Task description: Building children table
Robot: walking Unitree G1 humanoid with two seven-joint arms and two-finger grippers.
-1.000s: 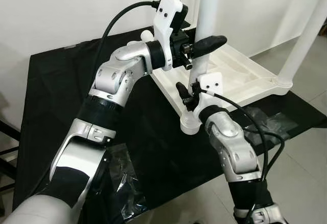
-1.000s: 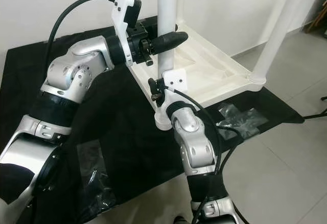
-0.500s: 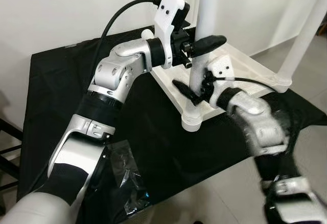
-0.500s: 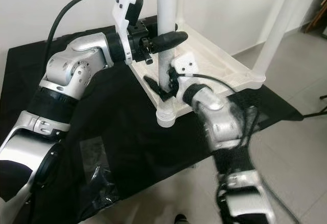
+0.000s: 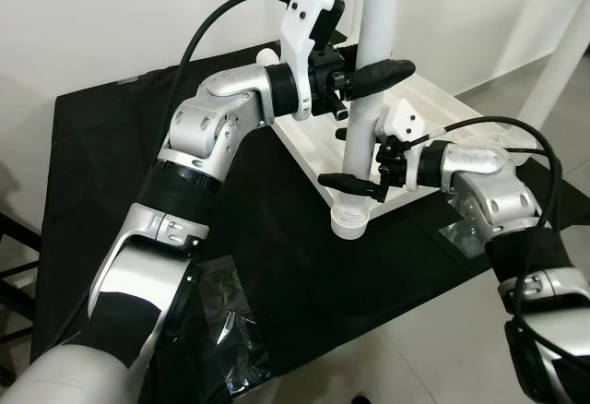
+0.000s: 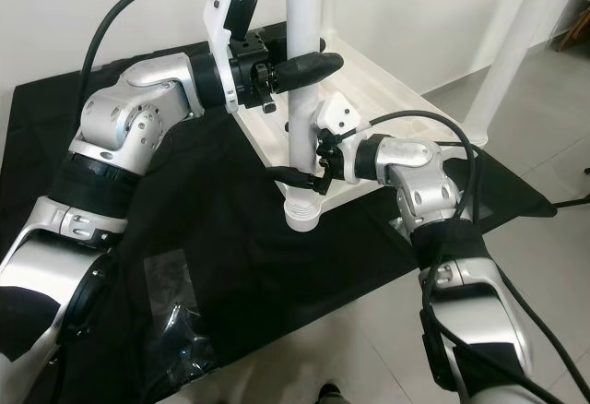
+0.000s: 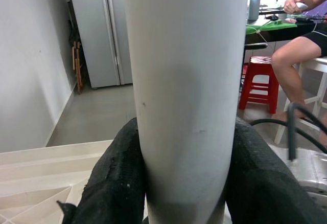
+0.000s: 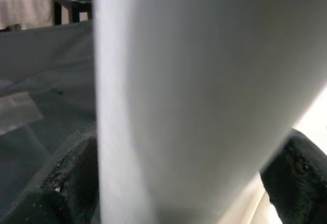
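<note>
the right arm has swung from below the near corner out to 3 o'clock, and the right hand's open fingers now straddle the white leg [image 5: 366, 109] low, just above its threaded collar [image 5: 351, 220]. the left hand [image 5: 373, 78] stays clenched on the same leg higher up, its black fingers [image 7: 115, 180] flanking the tube. judged: with both hands at one leg, the screwing-in of this leg continues. the upturned white tabletop [image 5: 433, 132] lies on the black-draped desk [image 5: 101, 160], with a second leg [image 5: 562, 63] upright at 2 o'clock. a cable [image 5: 516, 136] loops beside the right forearm. clear plastic bags [image 5: 230, 330] lie at 7 o'clock; a seated person [image 7: 301, 45] is far behind.
</note>
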